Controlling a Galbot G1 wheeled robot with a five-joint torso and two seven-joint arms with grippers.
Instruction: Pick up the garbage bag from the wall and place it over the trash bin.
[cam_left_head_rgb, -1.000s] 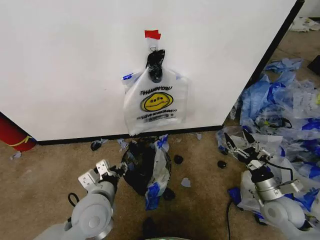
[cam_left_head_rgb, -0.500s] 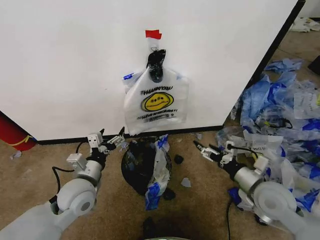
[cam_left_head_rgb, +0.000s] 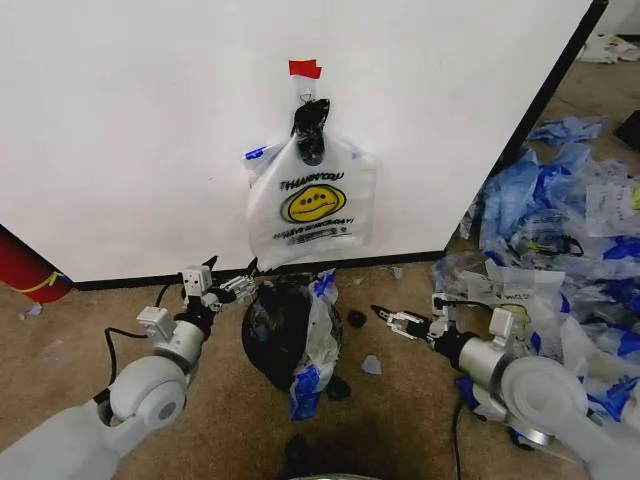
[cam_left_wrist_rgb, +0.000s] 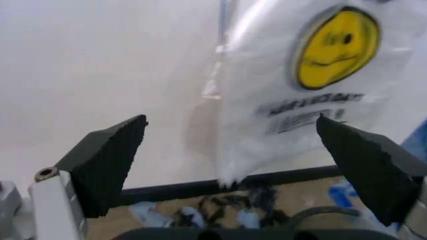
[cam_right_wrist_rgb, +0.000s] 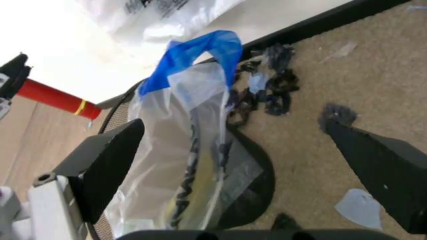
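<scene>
My left gripper has risen toward the bag and my right has come lower toward the bin — left gripper wide open just under the bag, right gripper spread beside the bin — bag on the wall, ungrabbed

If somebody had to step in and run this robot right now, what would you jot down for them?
Left gripper: open, empty, raised beside the trash bin, pointed at the garbage bag.
Right gripper: open, empty, raised on the bin's other side.
The garbage bag hangs on the wall under a piece of red tape, directly above the bin.
The trash bin stands on the carpet at the wall's foot, with another clear, blue-edged bag draped in it.
Done: both arms brought up to the bin.
Left: take the bag off the wall and fit it over the bin.
</scene>
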